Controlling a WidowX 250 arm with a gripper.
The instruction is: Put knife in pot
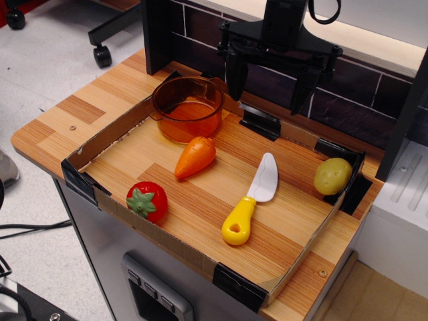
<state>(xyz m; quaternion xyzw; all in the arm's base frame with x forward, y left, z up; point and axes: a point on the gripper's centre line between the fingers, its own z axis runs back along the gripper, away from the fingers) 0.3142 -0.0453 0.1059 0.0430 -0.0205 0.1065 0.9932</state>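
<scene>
The knife [251, 200] lies flat on the wooden table, yellow handle toward the front, white blade pointing back right. The pot [186, 107], translucent amber-orange, stands at the back left inside the cardboard border. My gripper [269, 87] hangs high at the back, in front of the wall, to the right of the pot and behind the knife. Its two black fingers [235, 80] are spread wide apart with nothing between them.
An orange toy carrot [195, 157] lies just in front of the pot. A red tomato [148, 200] sits at the front left. A yellow-green potato [332, 175] rests in the right corner. A low cardboard border [110, 134] rings the work area. A dark brick wall [348, 93] stands behind.
</scene>
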